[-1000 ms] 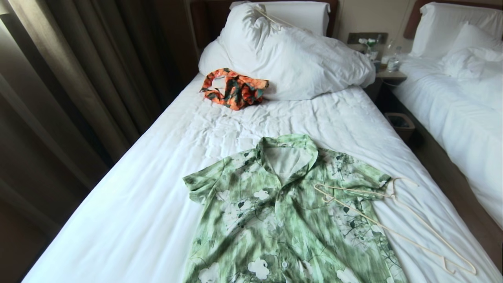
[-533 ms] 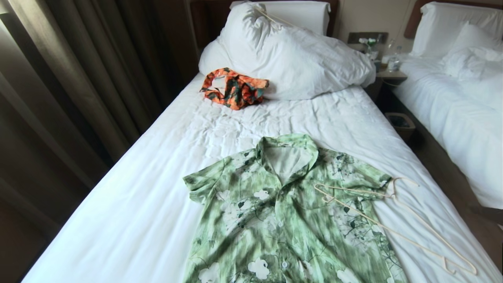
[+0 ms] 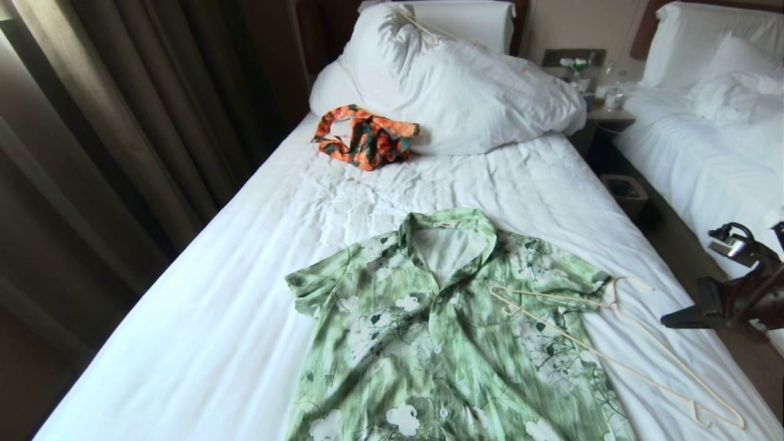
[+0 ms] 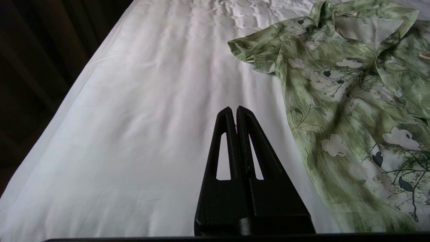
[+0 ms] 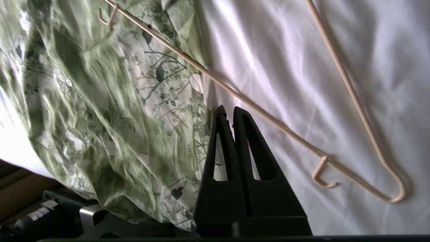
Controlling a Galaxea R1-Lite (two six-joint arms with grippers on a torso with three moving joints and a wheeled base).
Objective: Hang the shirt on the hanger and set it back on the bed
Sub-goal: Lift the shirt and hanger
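Two sets of jaws, both closed on nothing. My left gripper hangs over bare white sheet on the bed, the green flower-printed button-up shirt lying flat to its right. My right gripper is nearer the thin cream triangular hanger, which lies slantwise just ahead, half on shirt, half on sheet.

A hotel-style twin bedroom: 2 single beds, the near bed and a second bed, both in white linen with big pillows, a nightstand holding bottles between them, heavy curtains, a small wastebasket.
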